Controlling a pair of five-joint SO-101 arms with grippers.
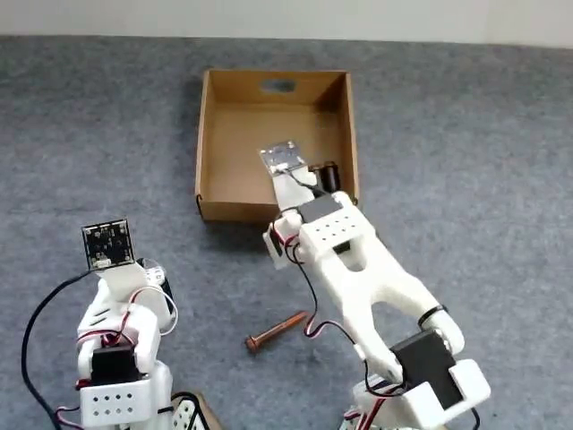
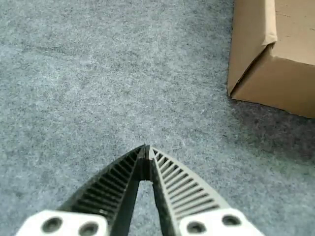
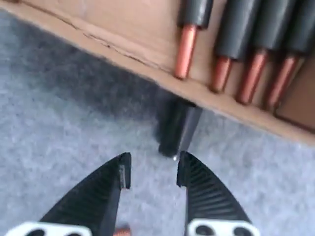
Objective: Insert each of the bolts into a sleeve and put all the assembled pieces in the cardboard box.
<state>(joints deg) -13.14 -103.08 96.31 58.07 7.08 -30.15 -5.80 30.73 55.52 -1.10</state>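
The cardboard box (image 1: 211, 134) stands open at the far middle of the carpet. Several assembled pieces (image 3: 236, 44), black sleeves with copper bolts sticking out, lie side by side inside it behind its wall (image 3: 123, 51). A loose black sleeve (image 3: 177, 130) lies on the carpet just outside that wall. My right gripper (image 3: 152, 169) is open, its fingertips just short of the sleeve's near end. A bare copper bolt (image 1: 276, 330) lies on the carpet between the arms. My left gripper (image 2: 146, 150) is shut on nothing, low over the carpet at the near left.
The right arm (image 1: 358, 269) stretches from the near right up to the box's front right corner. The left arm (image 1: 116, 349) stays folded at the near left. One box corner (image 2: 266, 54) lies ahead of the left gripper. Grey carpet (image 1: 107, 134) surrounds everything.
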